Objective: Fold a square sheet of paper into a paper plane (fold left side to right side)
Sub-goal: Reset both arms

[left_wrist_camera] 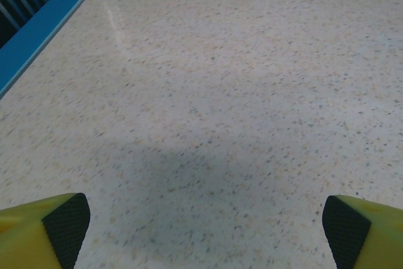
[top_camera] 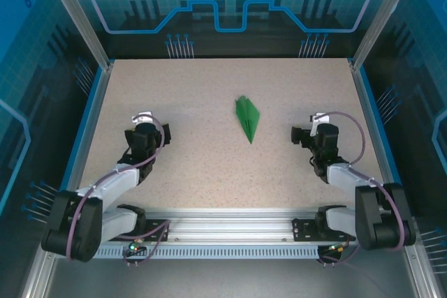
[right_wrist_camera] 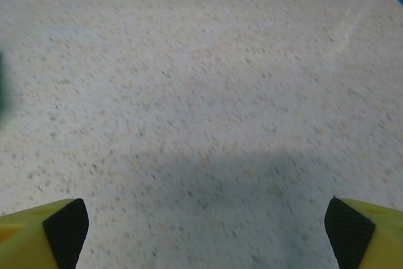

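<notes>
The green paper plane (top_camera: 247, 118) lies flat mid-table as a slim dart, its point toward the near edge, with a centre crease. A blurred green sliver of the paper (right_wrist_camera: 2, 89) touches the right wrist view's left edge. My left gripper (top_camera: 145, 121) is raised over the table well to the plane's left. In the left wrist view this gripper (left_wrist_camera: 206, 231) is open, yellow fingers with black pads (left_wrist_camera: 66, 226) wide apart over bare tabletop. My right gripper (top_camera: 307, 130) sits to the plane's right, apart from it. Seen from the right wrist, that gripper (right_wrist_camera: 206, 231) is open and holds nothing.
The speckled beige table (top_camera: 195, 172) is bounded by blue side rails (top_camera: 89, 120) and aluminium frame posts. A metal rail (top_camera: 230, 227) carrying both arm bases runs along the near edge. A blue rail strip (left_wrist_camera: 38, 29) crosses the left wrist view's upper left.
</notes>
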`<state>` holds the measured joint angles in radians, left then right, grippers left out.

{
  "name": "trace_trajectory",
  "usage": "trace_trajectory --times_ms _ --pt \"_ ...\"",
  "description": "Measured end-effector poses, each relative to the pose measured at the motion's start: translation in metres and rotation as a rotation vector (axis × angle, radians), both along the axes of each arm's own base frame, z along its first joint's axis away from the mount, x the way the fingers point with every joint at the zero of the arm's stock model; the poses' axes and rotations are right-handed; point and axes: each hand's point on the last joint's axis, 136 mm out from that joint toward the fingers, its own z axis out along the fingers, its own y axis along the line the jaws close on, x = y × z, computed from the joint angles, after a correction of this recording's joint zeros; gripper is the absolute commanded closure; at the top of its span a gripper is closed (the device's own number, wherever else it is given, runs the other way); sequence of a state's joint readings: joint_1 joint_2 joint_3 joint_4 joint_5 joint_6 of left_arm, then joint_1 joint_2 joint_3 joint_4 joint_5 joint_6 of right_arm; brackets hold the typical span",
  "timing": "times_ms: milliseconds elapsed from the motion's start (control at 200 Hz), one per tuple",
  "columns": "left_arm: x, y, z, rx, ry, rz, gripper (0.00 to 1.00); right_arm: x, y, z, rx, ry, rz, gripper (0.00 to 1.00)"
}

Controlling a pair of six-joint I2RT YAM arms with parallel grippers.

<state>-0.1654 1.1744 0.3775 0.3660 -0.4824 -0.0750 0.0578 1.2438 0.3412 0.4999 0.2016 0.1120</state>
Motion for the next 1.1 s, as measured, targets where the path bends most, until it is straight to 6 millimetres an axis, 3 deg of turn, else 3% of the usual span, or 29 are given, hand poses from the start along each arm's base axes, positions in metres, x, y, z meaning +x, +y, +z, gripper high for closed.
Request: trace_trajectory --times_ms 160,365,455,600,775,1100 --pt "0.01 -0.003 -0.011 0.009 -0.022 -0.074 0.01 0.016 0.009 0.002 -0.005 -0.062 0.064 0.0" --pt "0.026 0.001 -0.005 -0.068 -0.104 -0.143 0.01 0.024 0.017 -0.025 0.001 -0.021 0.124 0.0" --pt "0.033 -0.001 -0.01 -0.087 -0.125 -0.172 0.01 0.031 0.021 -0.018 0.001 -0.035 0.145 0.0" --pt "0.038 -0.012 -0.039 -0.124 -0.037 -0.226 0.01 0.041 0.023 -0.004 -0.005 -0.071 0.16 0.0" --pt "0.05 -0.014 -0.028 -0.125 -0.064 -0.236 0.01 0.04 0.024 -0.005 -0.015 -0.068 0.167 0.0" --pt "0.05 -0.014 -0.029 -0.126 -0.061 -0.237 0.01 0.041 0.026 -0.005 -0.028 -0.068 0.177 0.0"
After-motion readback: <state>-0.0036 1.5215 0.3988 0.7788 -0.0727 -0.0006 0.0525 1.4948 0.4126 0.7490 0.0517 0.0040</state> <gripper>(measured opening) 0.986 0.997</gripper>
